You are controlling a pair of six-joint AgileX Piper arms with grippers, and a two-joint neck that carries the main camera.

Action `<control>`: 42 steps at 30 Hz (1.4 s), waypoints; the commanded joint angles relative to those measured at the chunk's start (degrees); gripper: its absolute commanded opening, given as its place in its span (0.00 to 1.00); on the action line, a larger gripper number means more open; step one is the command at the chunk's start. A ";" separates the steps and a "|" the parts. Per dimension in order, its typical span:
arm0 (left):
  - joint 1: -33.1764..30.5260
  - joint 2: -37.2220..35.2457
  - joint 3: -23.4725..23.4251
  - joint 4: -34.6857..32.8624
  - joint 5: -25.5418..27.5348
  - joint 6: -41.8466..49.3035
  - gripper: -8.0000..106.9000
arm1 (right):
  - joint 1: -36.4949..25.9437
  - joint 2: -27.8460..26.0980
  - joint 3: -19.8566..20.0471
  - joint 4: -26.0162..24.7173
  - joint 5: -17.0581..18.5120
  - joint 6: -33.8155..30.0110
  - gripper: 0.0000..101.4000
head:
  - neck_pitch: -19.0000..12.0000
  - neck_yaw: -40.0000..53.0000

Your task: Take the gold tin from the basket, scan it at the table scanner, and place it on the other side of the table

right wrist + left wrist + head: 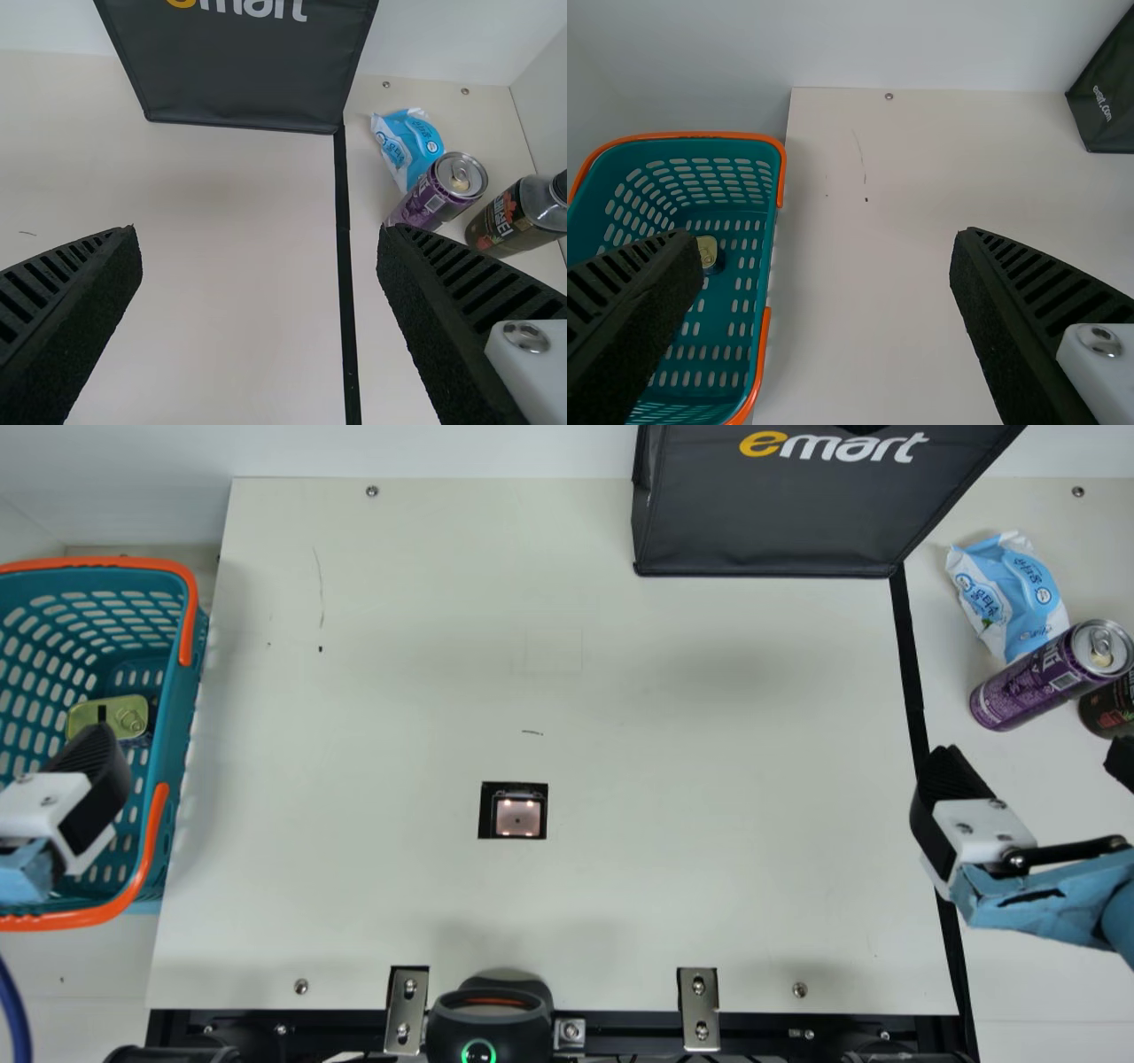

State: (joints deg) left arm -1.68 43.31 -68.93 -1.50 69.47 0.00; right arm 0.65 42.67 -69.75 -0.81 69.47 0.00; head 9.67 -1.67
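The gold tin (108, 719) lies in the basket (180, 722), near its right edge. The left gripper (96, 779) is over the basket, wide open. The right gripper (1032, 762), wide open too, is over the table's (664, 735) right side.

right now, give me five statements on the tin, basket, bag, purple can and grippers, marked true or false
The gold tin is in the teal basket. True.
The left gripper is shut on the tin. False: it is open and empty.
The right gripper is open. True.
The black bag covers the scanner. False: it is at the far edge; the scanner is uncovered.
The purple can is beside the blue-and-white packet. True.
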 commanded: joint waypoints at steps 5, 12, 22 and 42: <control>0.00 0.00 0.00 0.00 0.00 0.00 0.85 | 0.00 0.00 0.00 0.00 0.00 0.00 0.94 | -1.75 6.77; 0.00 0.00 0.00 0.00 0.00 0.00 0.85 | 0.00 0.00 0.00 0.00 0.00 0.00 0.94 | -1.75 16.12; 0.00 0.00 0.00 0.00 0.00 0.00 0.85 | 0.00 0.00 0.00 0.00 0.00 0.00 0.94 | -1.75 20.09; 6.29 2.51 0.45 2.19 -3.17 -5.52 0.85 | 0.00 0.00 0.00 0.00 0.00 0.00 0.94 | -1.75 20.09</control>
State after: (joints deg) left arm 3.41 45.46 -68.46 0.57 66.53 -4.70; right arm 0.65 42.67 -69.75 -0.81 69.47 0.00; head 9.67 18.19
